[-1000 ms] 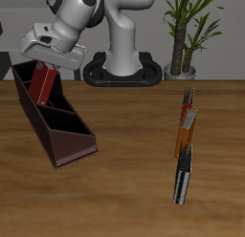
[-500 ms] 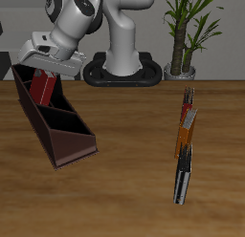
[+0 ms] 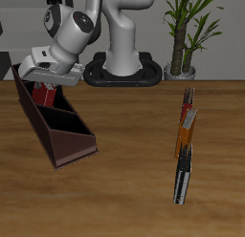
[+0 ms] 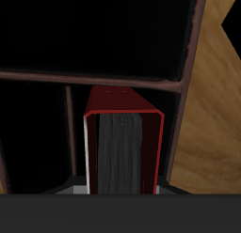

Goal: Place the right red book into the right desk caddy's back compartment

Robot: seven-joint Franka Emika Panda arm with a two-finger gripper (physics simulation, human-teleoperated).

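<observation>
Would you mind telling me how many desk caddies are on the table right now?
1. The desk caddy lies angled across the table, its tall back end under the gripper, which lowers the red book into it. No other caddy shows in these views.

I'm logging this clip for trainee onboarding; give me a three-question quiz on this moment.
1. True or false: the red book lies flat on the table.
2. What does the gripper hold? A) red book B) potted plant C) nothing
3. Which compartment of the desk caddy is the book being lowered into?

Key: 1 false, it stands upright inside the caddy; 2 A; 3 the back compartment, the tall-walled end.
</observation>
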